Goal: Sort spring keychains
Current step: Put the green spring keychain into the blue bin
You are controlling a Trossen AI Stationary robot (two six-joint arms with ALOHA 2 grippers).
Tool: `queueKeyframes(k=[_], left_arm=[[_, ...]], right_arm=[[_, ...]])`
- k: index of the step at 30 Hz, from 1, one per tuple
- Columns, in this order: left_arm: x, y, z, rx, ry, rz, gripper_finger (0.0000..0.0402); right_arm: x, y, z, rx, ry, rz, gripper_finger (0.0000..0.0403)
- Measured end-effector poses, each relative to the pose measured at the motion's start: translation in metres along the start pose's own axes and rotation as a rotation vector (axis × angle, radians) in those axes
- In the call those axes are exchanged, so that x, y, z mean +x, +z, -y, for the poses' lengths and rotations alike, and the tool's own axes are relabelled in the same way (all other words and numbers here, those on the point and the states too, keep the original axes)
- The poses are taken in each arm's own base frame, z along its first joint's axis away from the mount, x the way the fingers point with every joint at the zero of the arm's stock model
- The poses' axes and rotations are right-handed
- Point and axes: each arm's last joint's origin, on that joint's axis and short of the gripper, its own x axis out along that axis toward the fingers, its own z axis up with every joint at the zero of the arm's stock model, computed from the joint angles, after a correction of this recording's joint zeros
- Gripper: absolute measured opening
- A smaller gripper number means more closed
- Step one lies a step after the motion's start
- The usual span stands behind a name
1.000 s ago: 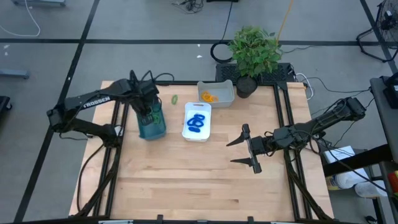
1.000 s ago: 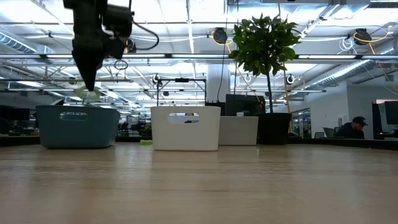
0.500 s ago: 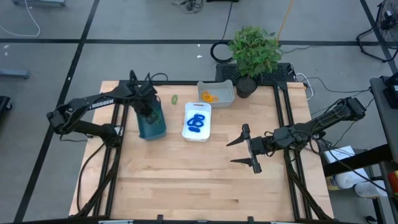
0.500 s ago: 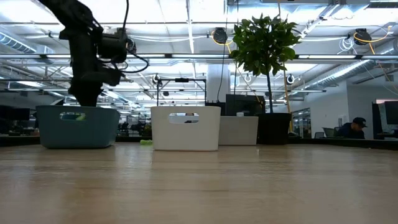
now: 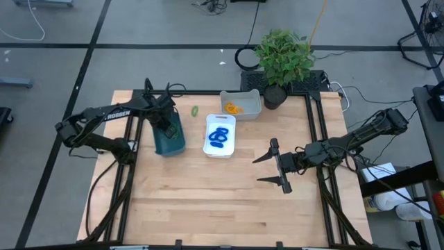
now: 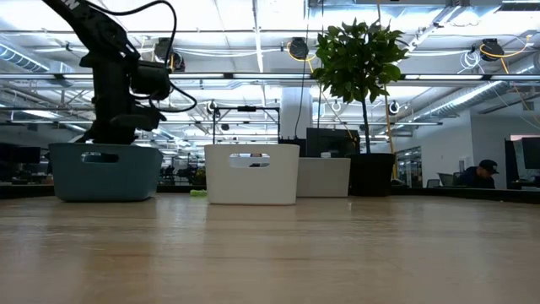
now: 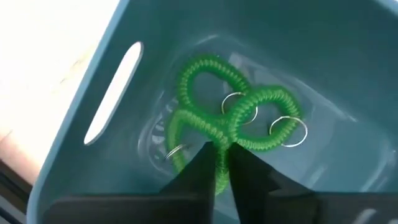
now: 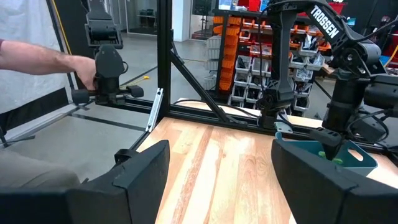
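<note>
— Any lettering readable?
— Only "TROSSEN", white capitals, printed along the dark jointed left arm (image 5: 114, 111) seen from above, and again on that same arm's upper link in the right wrist view.
— Anything else?
— Nothing legible.

A green plant (image 5: 283, 54) in a black pot stands at the upper right. 3 tubs sit near it: 1 teal (image 5: 171, 142), 2 white (image 5: 229, 148).

A dark arm (image 6: 114, 76) reaches down into a teal bin (image 6: 105, 171) beside a white bin (image 6: 251, 173) on the desk (image 6: 270, 253)
</note>
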Motion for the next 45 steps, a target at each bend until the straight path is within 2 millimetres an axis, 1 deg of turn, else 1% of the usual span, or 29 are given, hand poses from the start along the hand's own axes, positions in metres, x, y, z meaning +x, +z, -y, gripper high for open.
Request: queueKeyframes(k=[8,12,15,19,25,30,35,40,45], left_arm=[[0.0,0.002,-0.001,0.002,0.027,0.02,0.0173],[0.0,0.002,-0.001,0.003,0.032,0.027,0.0233],[-0.006,0.006,0.0,-0.002,0.022,0.035,0.0266],[-0.022,0.015,0.003,-0.029,0.019,0.051,0.0295],[-0.052,0.028,0.015,-0.021,0.0,0.079,0.0317],[-0.073,0.033,0.028,-0.038,-0.08,0.083,0.0316],[-0.09,0.035,0.04,-0.02,-0.159,0.084,0.0307],[-0.105,0.038,0.051,-0.011,-0.179,0.116,0.0299],[-0.113,0.039,0.058,-0.008,-0.195,0.139,0.0291]], right_arm=[[0.0,0.0,0.0,0.0,0.0,-0.002,0.0267],[0.0,-0.001,0.0,-0.001,0.0,-0.007,0.0267],[0.0,-0.001,0.0,-0.001,0.002,-0.008,0.0267],[0.0,-0.001,0.0,-0.001,0.003,-0.008,0.0267],[0.0,-0.001,0.0,-0.001,0.003,-0.008,0.0267],[0.0,-0.001,0.0,-0.001,0.003,-0.008,0.0267],[0.0,-0.001,0.0,-0.001,0.003,-0.008,0.0267],[0.0,-0.001,0.0,-0.001,0.003,-0.008,0.0267],[0.0,-0.001,0.0,-0.001,0.003,-0.008,0.0267]])
